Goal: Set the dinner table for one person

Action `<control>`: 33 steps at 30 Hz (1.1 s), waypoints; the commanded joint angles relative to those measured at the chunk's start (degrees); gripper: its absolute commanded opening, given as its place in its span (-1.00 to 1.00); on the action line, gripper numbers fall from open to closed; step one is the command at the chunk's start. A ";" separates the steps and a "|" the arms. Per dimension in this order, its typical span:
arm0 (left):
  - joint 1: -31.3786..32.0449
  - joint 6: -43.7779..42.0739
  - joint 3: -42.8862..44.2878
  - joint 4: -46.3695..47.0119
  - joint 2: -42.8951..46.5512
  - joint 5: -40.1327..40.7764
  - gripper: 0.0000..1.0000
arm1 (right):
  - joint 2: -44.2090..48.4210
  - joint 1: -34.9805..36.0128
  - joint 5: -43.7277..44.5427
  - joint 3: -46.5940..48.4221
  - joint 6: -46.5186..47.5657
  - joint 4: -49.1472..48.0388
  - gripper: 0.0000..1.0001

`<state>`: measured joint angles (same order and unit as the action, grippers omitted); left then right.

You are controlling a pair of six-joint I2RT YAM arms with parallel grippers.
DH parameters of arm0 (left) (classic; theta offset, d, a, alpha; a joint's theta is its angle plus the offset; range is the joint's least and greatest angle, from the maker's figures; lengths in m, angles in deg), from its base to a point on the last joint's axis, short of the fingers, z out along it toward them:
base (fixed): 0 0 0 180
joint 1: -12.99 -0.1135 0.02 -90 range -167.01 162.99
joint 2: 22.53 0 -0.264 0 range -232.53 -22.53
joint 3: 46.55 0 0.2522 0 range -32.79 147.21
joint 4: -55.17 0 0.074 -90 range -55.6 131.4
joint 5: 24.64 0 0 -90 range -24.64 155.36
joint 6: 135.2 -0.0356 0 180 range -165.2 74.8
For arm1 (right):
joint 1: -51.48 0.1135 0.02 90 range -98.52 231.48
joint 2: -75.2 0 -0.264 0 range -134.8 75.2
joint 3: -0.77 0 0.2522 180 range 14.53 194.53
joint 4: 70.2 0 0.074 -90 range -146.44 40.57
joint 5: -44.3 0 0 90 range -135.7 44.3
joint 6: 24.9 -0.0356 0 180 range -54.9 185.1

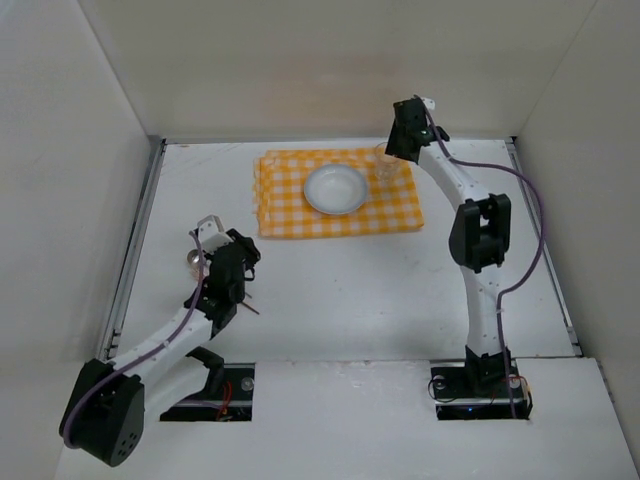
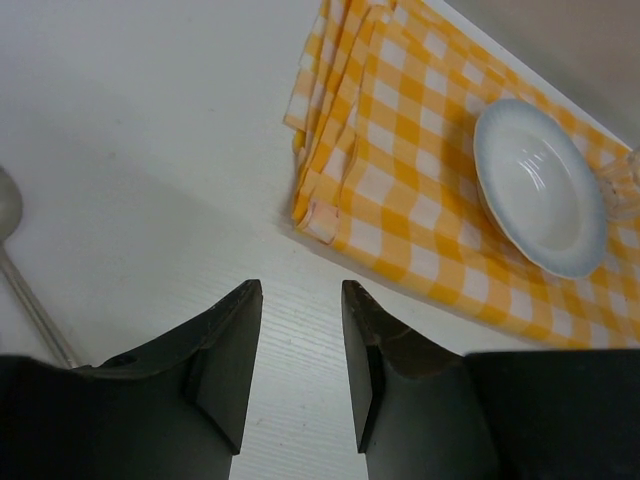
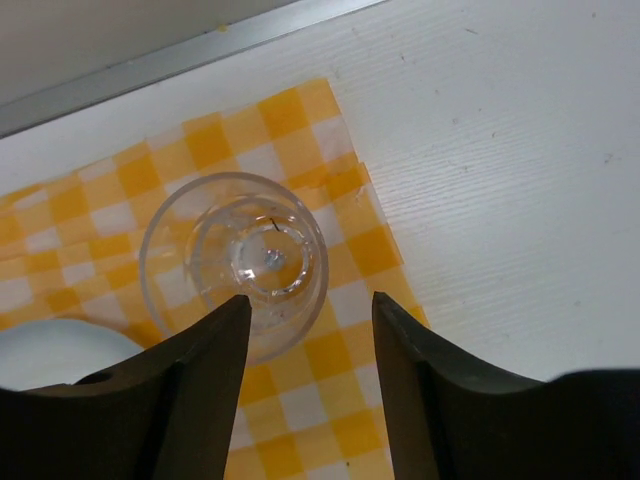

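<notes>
Right claw (image 3: 310,300) jaws apart near glass (image 3: 235,255) on cloth's (image 3: 330,400) far-right corner, table (image 3: 500,150) beneath cloth; risk: a finger clipping the rim could tip glass off cloth; left claw (image 2: 300,290) apart, empty, left of cloth.

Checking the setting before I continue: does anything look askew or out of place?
The checked cloth has its left edge bunched into several uneven folds, and it lies slightly skewed to the dinner table. The spoon lies off the cloth on bare table. The glass stands upright; nothing spilled.
</notes>
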<state>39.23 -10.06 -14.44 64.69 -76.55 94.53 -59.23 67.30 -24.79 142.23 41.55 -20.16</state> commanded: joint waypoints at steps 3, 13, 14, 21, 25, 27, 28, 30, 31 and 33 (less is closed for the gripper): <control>-1.23 -1.03 3.70 -10.52 6.63 6.51 -0.27 | 18.12 0.92 -5.43 -10.51 3.34 -6.46 0.23; -4.05 6.08 9.69 -39.35 18.59 5.82 -0.70 | 49.42 14.09 -7.02 -52.78 -1.14 -27.21 -0.68; -4.22 6.87 9.95 -41.03 19.47 5.55 -0.77 | 50.75 16.29 -6.85 -55.51 -1.32 -27.83 -0.78; -5.01 11.09 11.01 -47.63 20.45 5.46 -0.89 | 62.08 28.86 -3.59 -74.67 -3.25 -30.99 -0.97; -6.94 11.27 11.36 -46.67 16.24 5.02 -0.88 | 66.75 34.31 -4.47 -82.51 -3.87 -34.50 -0.97; -8.09 11.36 11.88 -46.05 14.48 3.97 -0.88 | 66.50 36.69 -4.82 -84.27 -3.70 -36.70 -0.96; -8.53 11.36 12.32 -45.79 13.95 3.27 -0.88 | 65.71 37.66 -5.26 -84.89 -3.52 -38.36 -0.96; -9.49 11.80 13.20 -45.79 12.89 2.30 -0.82 | 63.95 38.72 -6.49 -85.51 -3.26 -41.09 -0.94; -10.02 11.97 13.64 -45.79 12.02 2.12 -0.76 | 62.90 39.16 -7.19 -85.77 -3.43 -42.58 -0.94; -10.90 12.41 14.34 -45.79 9.82 1.95 -0.60 | 61.92 40.73 -7.81 -86.65 -3.87 -44.35 -0.92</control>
<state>29.50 2.53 -3.34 19.95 -64.97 100.01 3.89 106.55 -31.17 56.68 38.07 -56.58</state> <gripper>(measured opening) 0.183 0.037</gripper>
